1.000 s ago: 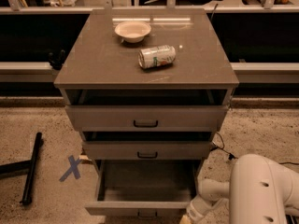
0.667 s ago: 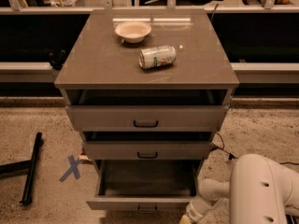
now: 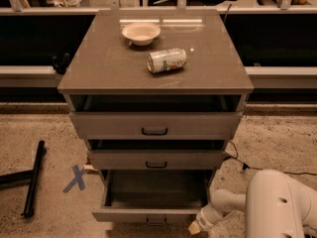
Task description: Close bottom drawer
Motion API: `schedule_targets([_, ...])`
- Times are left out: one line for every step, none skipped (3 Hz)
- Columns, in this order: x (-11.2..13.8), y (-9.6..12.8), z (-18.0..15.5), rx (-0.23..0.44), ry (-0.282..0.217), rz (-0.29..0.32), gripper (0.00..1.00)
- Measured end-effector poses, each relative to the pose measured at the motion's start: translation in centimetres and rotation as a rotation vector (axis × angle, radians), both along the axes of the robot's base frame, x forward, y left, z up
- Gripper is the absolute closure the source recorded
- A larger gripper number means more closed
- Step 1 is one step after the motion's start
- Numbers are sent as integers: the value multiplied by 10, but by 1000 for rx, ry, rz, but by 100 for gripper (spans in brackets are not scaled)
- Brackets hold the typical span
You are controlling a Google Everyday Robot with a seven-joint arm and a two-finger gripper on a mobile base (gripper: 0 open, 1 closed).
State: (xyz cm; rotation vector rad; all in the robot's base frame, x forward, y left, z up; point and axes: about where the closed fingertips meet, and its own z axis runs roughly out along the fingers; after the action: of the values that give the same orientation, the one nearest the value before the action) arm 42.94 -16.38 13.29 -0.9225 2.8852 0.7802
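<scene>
- Drawers: three in the cabinet (image 3: 106, 71), all ajar; the bottom drawer (image 3: 124, 215) at 6 o'clock sticks out farthest (box interior exposed).
- One gripper (image 3: 194, 227) at 5 o'clock, just beside that drawer's right front corner; cannot tell its grasp.
- One bowl (image 3: 141, 32) and one toppled can (image 3: 167, 60) on top.
</scene>
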Motion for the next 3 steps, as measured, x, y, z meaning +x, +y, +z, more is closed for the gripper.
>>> schedule_targets([9, 1, 3, 11, -41, -18, 100])
schedule_targets([37, 1, 8, 31, -133, -71, 100])
schedule_targets([72, 4, 17, 66, -236, -138, 100])
